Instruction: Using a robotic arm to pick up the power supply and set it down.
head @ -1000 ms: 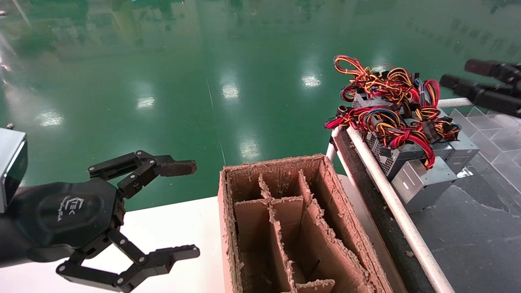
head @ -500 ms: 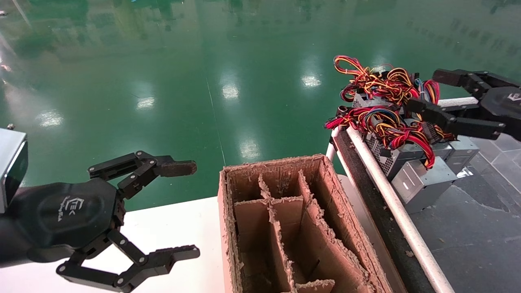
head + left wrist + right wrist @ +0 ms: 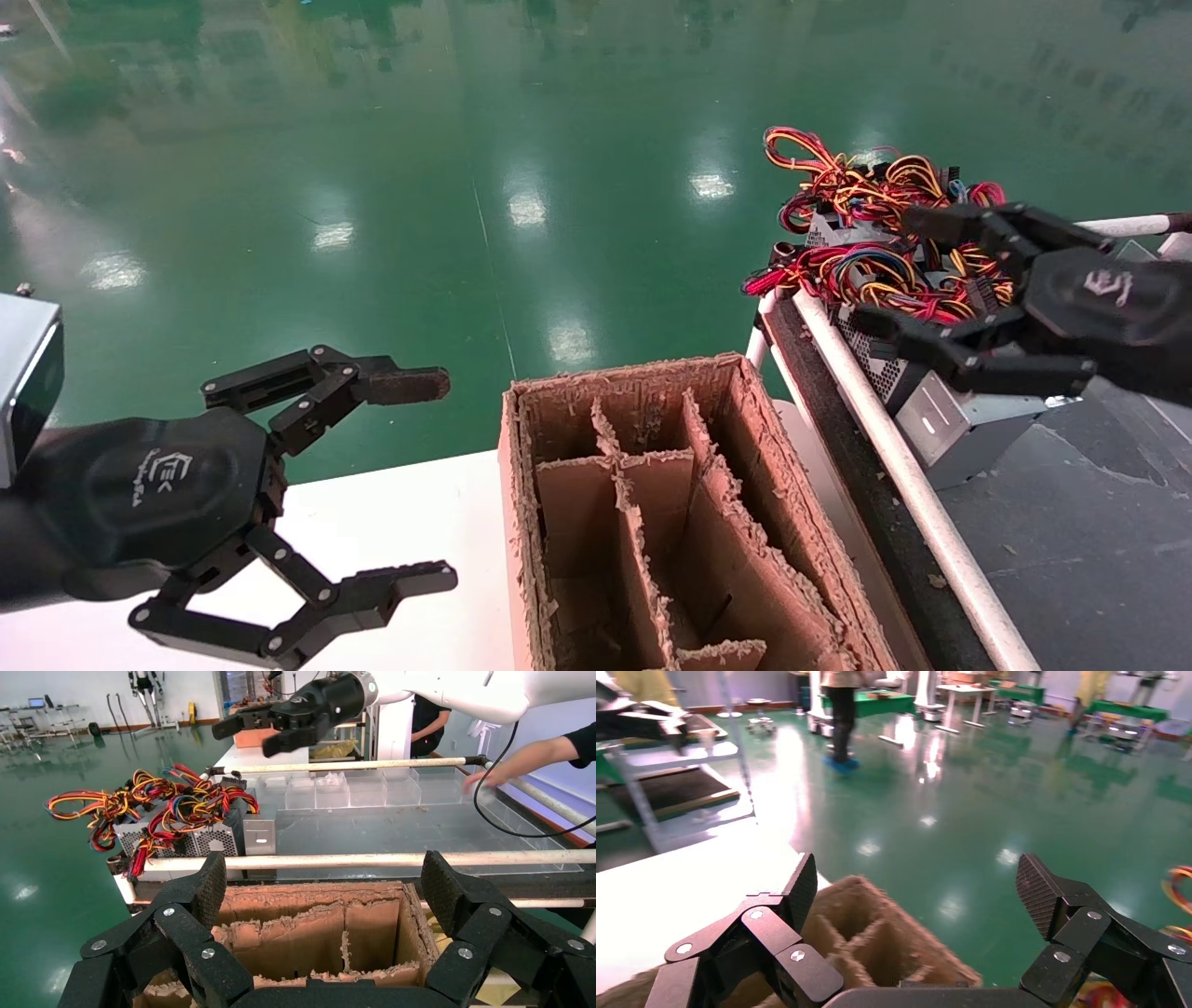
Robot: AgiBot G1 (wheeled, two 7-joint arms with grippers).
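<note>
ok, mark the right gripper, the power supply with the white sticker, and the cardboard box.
right gripper (image 3: pixel 908 275), head view, midway between its open fingertips.
power supply (image 3: pixel 968 429), head view, plain grey face beside the sticker.
cardboard box (image 3: pixel 510 522), head view, left wall rim.

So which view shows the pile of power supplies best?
The left wrist view: the power supplies sit unobstructed, wire bundles and grey cases clear. In the head view the open right hand covers part of the pile. The right wrist view shows only wire ends at its edge.
</note>
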